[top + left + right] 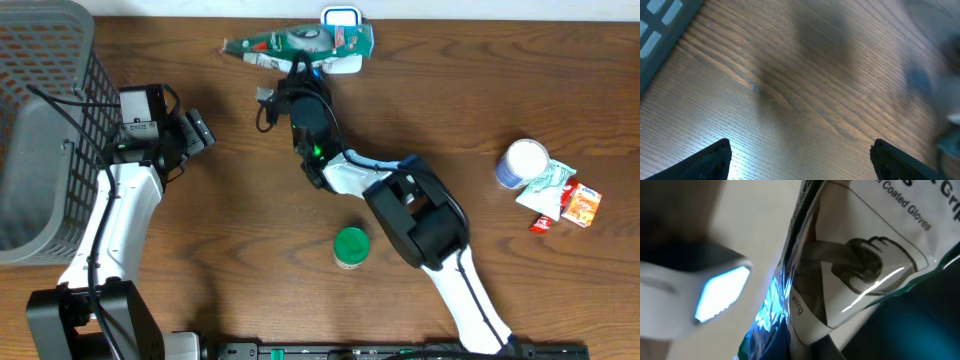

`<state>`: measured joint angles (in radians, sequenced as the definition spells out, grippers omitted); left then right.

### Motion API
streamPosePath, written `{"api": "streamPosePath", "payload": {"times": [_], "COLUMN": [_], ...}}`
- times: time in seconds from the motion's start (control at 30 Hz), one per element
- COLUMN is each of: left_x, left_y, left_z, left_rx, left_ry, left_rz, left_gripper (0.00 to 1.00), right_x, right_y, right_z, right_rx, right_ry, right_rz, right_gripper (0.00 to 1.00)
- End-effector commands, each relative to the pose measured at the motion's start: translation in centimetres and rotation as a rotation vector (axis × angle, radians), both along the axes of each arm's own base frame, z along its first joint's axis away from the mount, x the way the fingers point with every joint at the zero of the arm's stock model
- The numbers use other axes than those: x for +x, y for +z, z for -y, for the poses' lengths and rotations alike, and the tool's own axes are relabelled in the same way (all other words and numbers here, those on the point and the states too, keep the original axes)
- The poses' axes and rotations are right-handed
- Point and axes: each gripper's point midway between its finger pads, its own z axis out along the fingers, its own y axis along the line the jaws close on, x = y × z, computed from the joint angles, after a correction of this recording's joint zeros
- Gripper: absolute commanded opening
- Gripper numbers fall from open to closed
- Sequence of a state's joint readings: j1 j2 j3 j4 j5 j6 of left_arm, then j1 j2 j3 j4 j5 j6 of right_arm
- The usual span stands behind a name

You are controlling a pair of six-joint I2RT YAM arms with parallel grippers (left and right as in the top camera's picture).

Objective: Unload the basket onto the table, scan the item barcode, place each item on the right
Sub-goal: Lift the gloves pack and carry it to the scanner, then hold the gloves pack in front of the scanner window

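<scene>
Glove packet [300, 42] held at the scanner [342, 18] at the far edge of the table [480, 90].

The green and white packet lies lengthwise at the far middle of the table, its right end over the white scanner. In the right wrist view the packet [865, 255], printed with a glove drawing, fills most of the picture, and the scanner [722, 292] sits just left of it with its blue window lit. The right gripper [297, 72] is closed tight on the packet's near edge. A green-lidded jar [351, 247] stands beside the right arm, and a white can [523, 163], a crumpled packet [545, 190] and a small orange box [580, 203] sit together far right. The left gripper [190, 145] hangs wide open and empty beside the grey basket [40, 60]; its wrist view shows only bare wood between the fingers [715, 160].
</scene>
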<state>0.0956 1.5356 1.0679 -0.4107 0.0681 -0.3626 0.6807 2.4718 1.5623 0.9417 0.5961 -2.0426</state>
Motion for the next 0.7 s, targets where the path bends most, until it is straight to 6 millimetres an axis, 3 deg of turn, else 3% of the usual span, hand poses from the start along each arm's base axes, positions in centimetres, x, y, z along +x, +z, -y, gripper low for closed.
{"api": "streamPosePath", "payload": {"times": [0.0, 0.2, 0.43, 0.67], "left_x": [0.3, 0.3, 0.3, 0.3], "left_y": [0.5, 0.5, 0.5, 0.5], "left_z": [-0.3, -0.3, -0.3, -0.3], "left_rx": [0.015, 0.015, 0.015, 0.015], "left_ry": [0.005, 0.005, 0.005, 0.005], "left_rz": [0.012, 0.012, 0.012, 0.012], "left_gripper": [0.89, 0.89, 0.89, 0.89], "right_x": [1.8, 2.7, 3.0, 3.4], "right_y": [2.0, 1.7, -0.6, -0.6], "right_z": [-0.1, -0.6, -1.0, -0.6], "right_rx": [-0.049, 0.029, 0.036, 0.131], "right_ry": [0.017, 0.048, 0.095, 0.105], "right_rz": [0.075, 0.082, 0.026, 0.013], "right_gripper": [0.01, 0.01, 0.01, 0.01]}}
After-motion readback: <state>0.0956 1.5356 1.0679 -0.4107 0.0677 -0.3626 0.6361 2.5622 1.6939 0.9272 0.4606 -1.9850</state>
